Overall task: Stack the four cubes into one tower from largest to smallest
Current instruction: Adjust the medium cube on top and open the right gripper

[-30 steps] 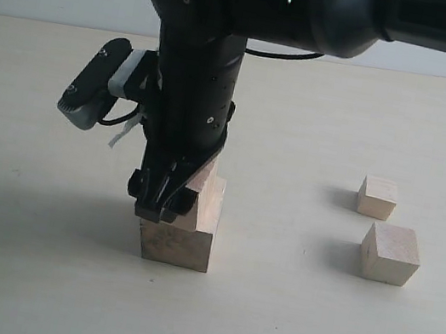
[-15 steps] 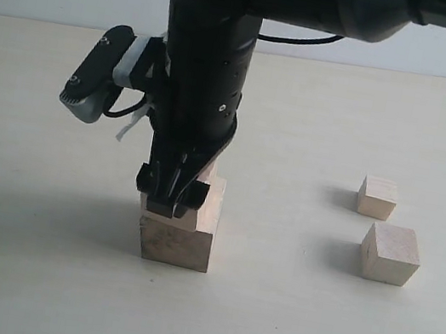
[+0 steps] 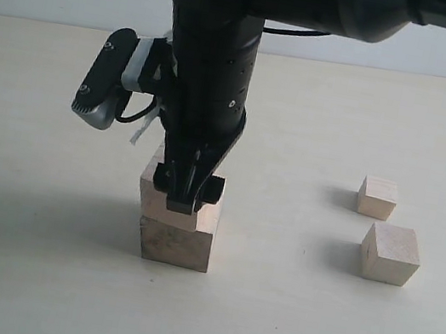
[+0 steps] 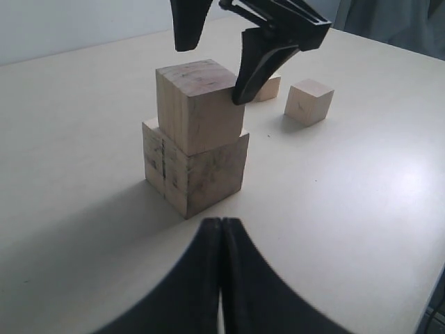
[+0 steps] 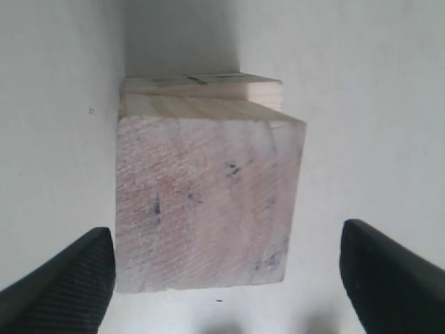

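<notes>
Exterior view: second cube (image 3: 168, 196) sat on largest cube (image 3: 176, 242); my right gripper (image 3: 188, 189) stood spread just above it. Two smaller cubes (image 3: 390, 254) (image 3: 377, 197) waited well apart. Left gripper (image 4: 221, 278) pressed together, empty

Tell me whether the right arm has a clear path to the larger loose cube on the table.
Probably yes: the right gripper is open above the stacked cube, and bare table lies between it and the larger loose cube.

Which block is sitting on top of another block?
The second-largest cube, under the right end effector. It rests on the largest cube, while the two smaller cubes sit alone on the table.
</notes>
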`<state>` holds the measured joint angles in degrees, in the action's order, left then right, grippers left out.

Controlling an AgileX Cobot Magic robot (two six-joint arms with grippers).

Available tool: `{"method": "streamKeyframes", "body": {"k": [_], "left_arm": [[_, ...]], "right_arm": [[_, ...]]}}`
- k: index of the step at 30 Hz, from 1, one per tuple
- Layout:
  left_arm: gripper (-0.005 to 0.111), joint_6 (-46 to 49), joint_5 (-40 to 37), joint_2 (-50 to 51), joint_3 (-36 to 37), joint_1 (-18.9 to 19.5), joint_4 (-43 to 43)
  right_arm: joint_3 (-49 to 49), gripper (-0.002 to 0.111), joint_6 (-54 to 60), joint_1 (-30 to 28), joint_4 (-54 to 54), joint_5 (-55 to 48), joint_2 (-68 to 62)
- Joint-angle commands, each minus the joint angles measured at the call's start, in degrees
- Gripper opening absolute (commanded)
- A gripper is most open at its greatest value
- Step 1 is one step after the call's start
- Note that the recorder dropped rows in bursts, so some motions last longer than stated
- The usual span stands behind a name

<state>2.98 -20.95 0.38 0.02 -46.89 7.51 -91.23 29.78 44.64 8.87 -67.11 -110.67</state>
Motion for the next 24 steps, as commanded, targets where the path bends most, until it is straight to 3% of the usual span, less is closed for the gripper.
{"method": "streamKeyframes", "body": {"k": [1,24], "left_arm": [[0.000,0.0,0.5,-0.4,0.0,0.1,0.3],[0.000,-0.1,0.5,-0.4,0.0,0.1,0.3]], "right_arm": [[0.0,0.082,1.0,0.0,1.2,1.1,0.6],[0.0,0.082,0.8,0.0,-1.0,0.6,0.6]]}}
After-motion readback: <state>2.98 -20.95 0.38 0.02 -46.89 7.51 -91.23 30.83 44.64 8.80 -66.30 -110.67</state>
